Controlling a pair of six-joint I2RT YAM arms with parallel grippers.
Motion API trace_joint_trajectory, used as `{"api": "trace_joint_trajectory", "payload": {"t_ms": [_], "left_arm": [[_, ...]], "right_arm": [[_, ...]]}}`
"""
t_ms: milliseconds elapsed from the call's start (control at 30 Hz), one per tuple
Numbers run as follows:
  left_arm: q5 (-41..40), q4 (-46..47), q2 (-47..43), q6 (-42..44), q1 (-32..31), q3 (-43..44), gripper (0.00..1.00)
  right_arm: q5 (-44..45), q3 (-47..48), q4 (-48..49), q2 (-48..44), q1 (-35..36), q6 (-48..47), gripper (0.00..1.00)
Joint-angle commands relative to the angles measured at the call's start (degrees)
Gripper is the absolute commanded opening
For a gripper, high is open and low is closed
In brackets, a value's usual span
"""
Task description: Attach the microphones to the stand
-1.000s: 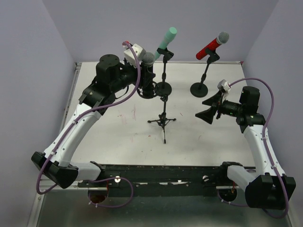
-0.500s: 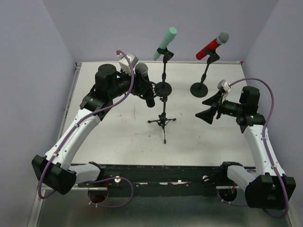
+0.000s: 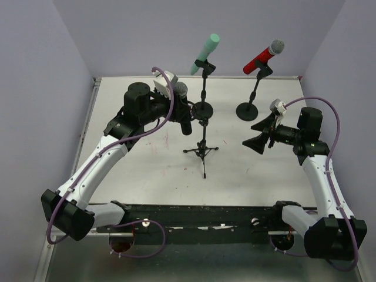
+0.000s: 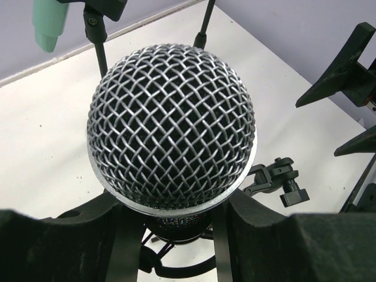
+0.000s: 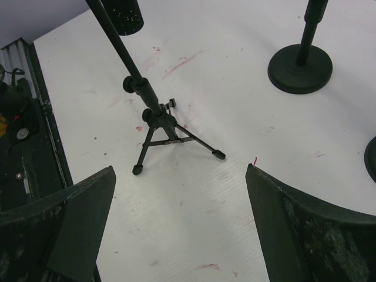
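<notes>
My left gripper (image 3: 179,108) is shut on the black microphone (image 3: 183,106), which stands nearly upright, its silver mesh head (image 4: 171,123) filling the left wrist view between the black fingers (image 4: 70,241). The microphone hangs just left of the tripod stand (image 3: 202,150), whose ring-shaped holder (image 4: 276,179) sits below the head, around the microphone's body. The mint-green microphone (image 3: 205,53) and the red microphone (image 3: 263,57) each sit clipped on a round-base stand. My right gripper (image 3: 258,135) hovers open to the right of the tripod (image 5: 158,120), holding nothing.
Two round stand bases (image 3: 203,109) (image 3: 247,110) rest at the back of the white table (image 3: 135,164). The tripod legs (image 5: 176,138) spread at the table's middle. Purple walls close in the back and sides, and a black rail (image 3: 200,214) runs along the near edge.
The left gripper has carried the black microphone down and toward the tripod stand, first swinging left, then back right. The right arm has stayed still.
</notes>
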Motion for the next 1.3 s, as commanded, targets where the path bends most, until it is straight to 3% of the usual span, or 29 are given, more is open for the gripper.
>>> {"api": "trace_joint_trajectory", "payload": {"t_ms": [0,33,100,167,233,467,1000,1267], "left_arm": [[-0.67,-12.82,1.44,-0.9,-1.0,-1.53,0.12],[-1.98,-13.26,0.92,-1.95,-1.0,-0.74,0.31],[-2.78,-13.09,-0.31,-3.19,-1.0,0.58,0.57],[-3.48,-12.13,-2.06,-4.24,-0.91,1.72,0.74],[-4.19,-11.16,-3.65,-4.95,-1.0,2.96,0.85],[-7.53,-8.26,-8.57,-3.98,-0.3,3.49,0.96],[-5.51,-8.52,-12.53,-1.96,1.46,0.94,0.96],[-5.59,0.16,-23.06,-1.78,1.99,-10.81,0.98]], "right_arm": [[0.4,0.11,-1.24,-0.23,0.25,-1.05,0.99],[0.31,0.11,-1.33,-0.14,0.16,-1.05,1.0],[0.31,0.11,-1.24,-0.14,0.25,-1.14,1.0],[0.31,0.11,-1.33,-0.14,0.16,-1.14,0.99],[0.4,0.11,-1.42,-0.14,0.16,-1.31,1.0],[0.57,0.29,-1.68,-0.23,0.25,-1.66,1.0],[0.57,0.12,-1.86,-0.23,0.25,-1.66,0.99],[0.49,0.03,-1.77,-0.32,0.25,-1.93,1.0]]}}
